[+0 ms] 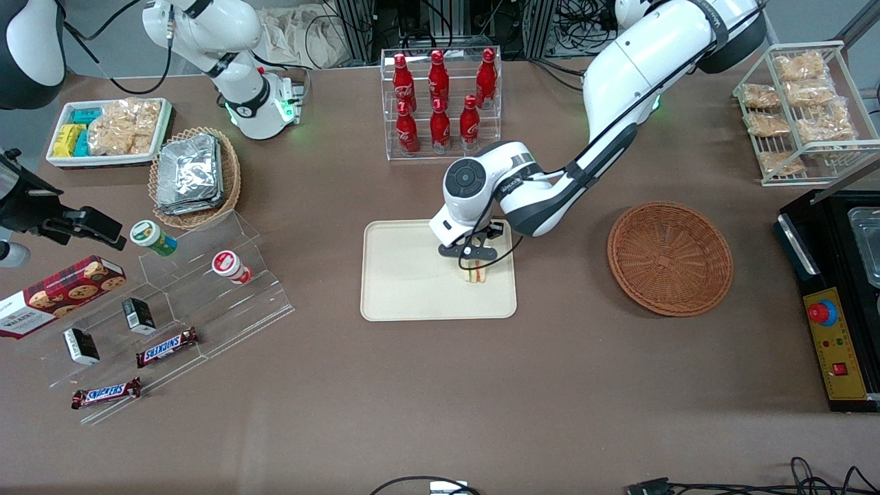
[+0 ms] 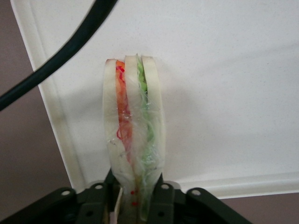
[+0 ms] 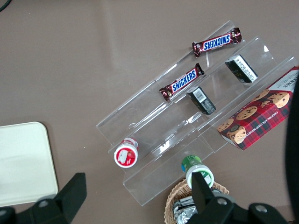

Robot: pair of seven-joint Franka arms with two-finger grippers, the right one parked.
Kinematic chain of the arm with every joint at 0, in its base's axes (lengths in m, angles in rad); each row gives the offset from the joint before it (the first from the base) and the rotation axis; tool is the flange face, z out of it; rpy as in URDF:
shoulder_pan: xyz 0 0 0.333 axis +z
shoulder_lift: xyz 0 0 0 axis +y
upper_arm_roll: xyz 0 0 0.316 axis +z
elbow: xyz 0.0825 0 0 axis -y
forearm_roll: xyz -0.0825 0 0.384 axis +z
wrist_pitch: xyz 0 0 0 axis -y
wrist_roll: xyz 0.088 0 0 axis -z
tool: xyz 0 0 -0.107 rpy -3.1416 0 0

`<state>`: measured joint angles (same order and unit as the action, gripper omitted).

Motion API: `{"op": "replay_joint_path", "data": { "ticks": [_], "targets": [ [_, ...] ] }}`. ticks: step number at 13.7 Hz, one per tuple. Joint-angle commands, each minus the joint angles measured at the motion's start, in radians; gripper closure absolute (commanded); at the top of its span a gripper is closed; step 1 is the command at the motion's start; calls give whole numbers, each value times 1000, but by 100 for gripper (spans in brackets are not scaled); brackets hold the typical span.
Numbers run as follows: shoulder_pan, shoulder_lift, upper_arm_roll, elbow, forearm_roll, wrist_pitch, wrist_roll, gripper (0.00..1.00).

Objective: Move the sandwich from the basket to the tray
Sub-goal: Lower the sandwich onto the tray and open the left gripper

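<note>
One flat cream-beige rectangular tray [image 1: 412,275] sits right under the working arm's gripper [image 1: 474,265], and one round reddish-brown woven wicker basket [image 1: 670,258] sits well off to the side of it, toward the working arm's end of the table, with nothing in it. Farther from the front camera than the gripper there's a clear rack holding six red cola bottles [image 1: 440,100]. Toward the parked arm's end: a clear stepped stand with two Snickers bars [image 1: 167,346], two small dark boxes [image 1: 137,315], and two little round tubs, one green-lidded [image 1: 152,237] and one red-lidded [image 1: 229,266].

Just one small triangular wedge sandwich in clear wrap [image 2: 134,135], pale bread with an orange-pink layer and a green layer. It stands on edge between the gripper's fingers [image 2: 163,205], sticking straight out from them, its tip down at the tray surface near the tray's rim.

Gripper's clamped narrow on the sandwich, fingers pressed against both bread faces, nothing else in it.
</note>
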<state>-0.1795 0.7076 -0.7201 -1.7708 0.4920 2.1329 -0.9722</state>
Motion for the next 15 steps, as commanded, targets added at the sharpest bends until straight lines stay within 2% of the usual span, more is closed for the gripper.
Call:
{"op": "replay_joint_path", "data": {
  "ticks": [1, 2, 7, 9, 11, 15],
  "targets": [
    [-26, 12, 22, 22, 23, 2, -33, 25],
    [-26, 12, 24, 22, 22, 2, -34, 0],
    [-3, -31, 24, 77, 0, -27, -105, 0],
    [35, -33, 16, 158, -7, -111, -146, 0],
    [55, -46, 18, 249, -61, -197, -149, 0],
    [185, -134, 18, 271, -73, -264, -135, 0]
  ]
}}
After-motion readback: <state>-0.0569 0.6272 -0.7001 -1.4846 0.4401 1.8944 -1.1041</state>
